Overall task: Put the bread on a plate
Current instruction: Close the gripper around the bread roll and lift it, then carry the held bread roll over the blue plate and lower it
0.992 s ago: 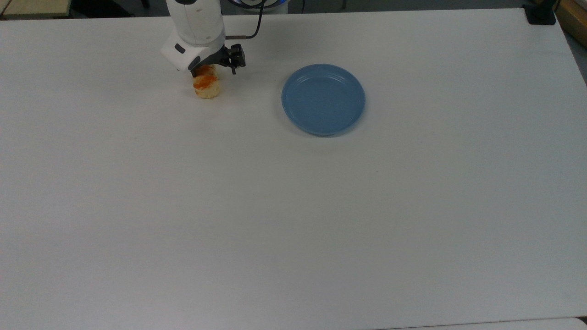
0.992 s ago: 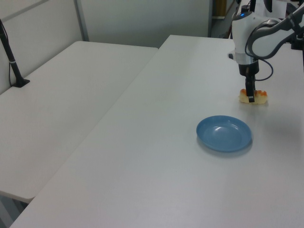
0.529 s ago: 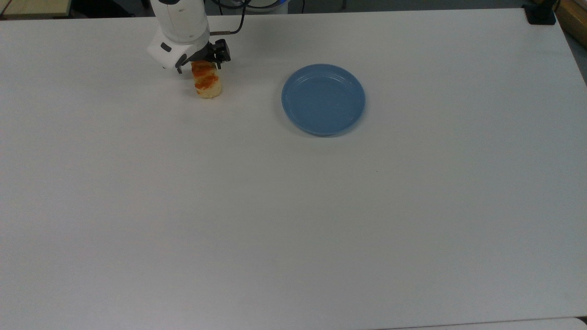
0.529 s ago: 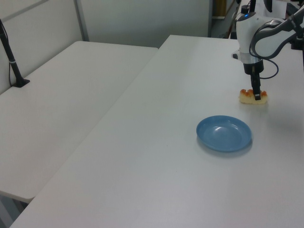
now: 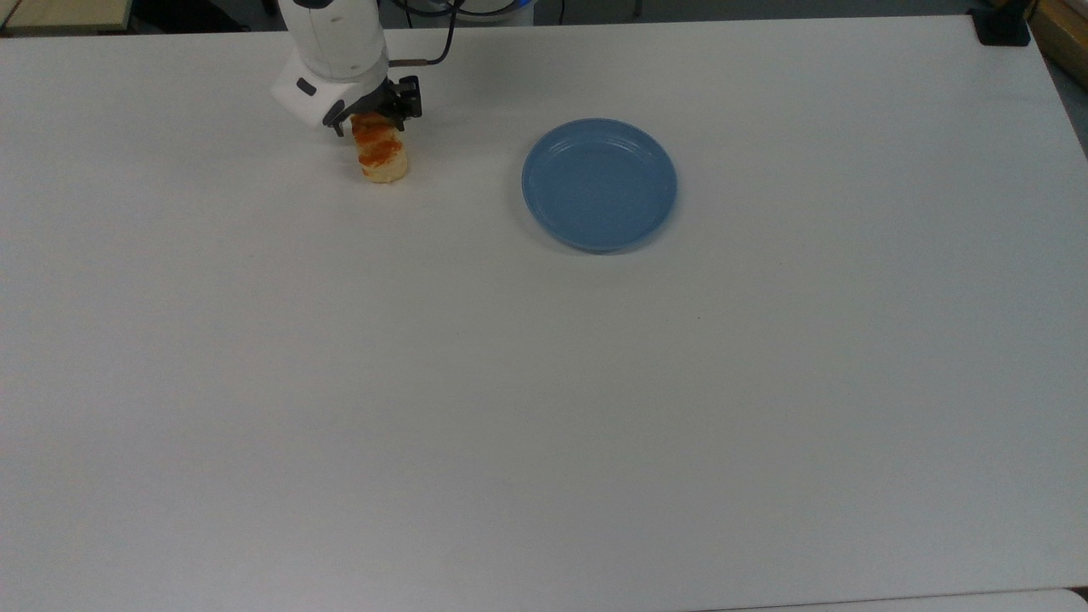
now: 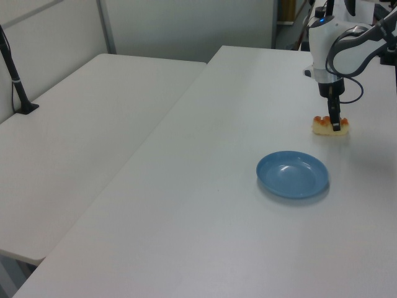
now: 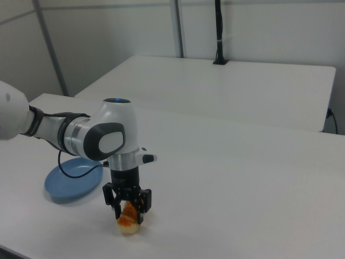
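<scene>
A: Top view, item 1?
B: Bread [image 5: 382, 154], on table [image 5: 544, 382], well apart from plate [image 5: 599, 184], toward the top view's left. Gripper [image 5: 371, 127] sits over its far end; near end sticks out free. Item 2: plate, blue, nothing on it.

A: Left view?
B: Gripper [image 6: 335, 124] comes straight down onto bread [image 6: 330, 126]; a dark finger [image 6: 335, 121] crosses the loaf's side. Bread looks flat on table [image 6: 217, 186], not lifted. Plate [image 6: 292, 174] nearer cam, apart from bread.

A: Right view?
B: Clearest. Gripper [image 7: 128, 208] straddles bread [image 7: 128, 218], one finger [image 7: 141, 211] each side; can't tell if shut on loaf yet or not. Bread touching table [image 7: 226, 178]. Plate [image 7: 74, 183] behind arm, to the right view's left.

A: Step in hand?
B: Grasp, I'd say. Grip, made yet or not, looks off-centre, toward one end, so loaf may tip or swing. Advice: firm squeeze, not crushing; lift straight up, slow; clear the rim before crossing; lower to plate's middle, then release.
</scene>
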Controlling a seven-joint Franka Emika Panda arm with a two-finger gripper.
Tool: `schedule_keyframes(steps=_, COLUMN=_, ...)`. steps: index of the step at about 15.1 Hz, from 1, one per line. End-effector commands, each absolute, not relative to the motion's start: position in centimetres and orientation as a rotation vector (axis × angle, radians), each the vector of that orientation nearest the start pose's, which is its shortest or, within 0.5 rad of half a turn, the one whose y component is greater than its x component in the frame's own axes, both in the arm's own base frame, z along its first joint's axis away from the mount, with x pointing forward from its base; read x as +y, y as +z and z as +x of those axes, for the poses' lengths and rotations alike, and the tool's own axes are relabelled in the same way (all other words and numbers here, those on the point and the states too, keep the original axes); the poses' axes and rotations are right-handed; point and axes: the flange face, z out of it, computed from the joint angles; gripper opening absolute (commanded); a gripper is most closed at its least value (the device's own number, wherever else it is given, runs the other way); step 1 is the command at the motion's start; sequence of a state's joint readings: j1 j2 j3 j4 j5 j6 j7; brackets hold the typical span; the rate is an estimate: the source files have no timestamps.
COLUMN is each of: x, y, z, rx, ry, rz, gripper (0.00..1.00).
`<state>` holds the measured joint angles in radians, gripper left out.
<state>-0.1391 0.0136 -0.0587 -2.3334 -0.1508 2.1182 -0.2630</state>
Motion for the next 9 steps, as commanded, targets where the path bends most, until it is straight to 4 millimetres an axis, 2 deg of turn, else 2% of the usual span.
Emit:
schedule_keyframes(steps=1, x=-9.1, y=31.3, z=47.3, rx=-0.122, ry=0.354, rz=-3.217, gripper=0.49)
schedule_keyframes(steps=5, x=-8.6, y=33.1, z=48.1, rx=-0.032, ry=0.299, rz=-3.232, gripper=0.51)
schedule_keyframes(steps=8, x=-7.1, y=35.8, z=49.2, rx=0.016, ry=0.243, rz=-3.248, gripper=0.54)
schedule_keyframes(steps=9, x=-5.9, y=36.7, z=49.9, rx=0.013, ry=0.241, rz=-3.253, gripper=0.54)
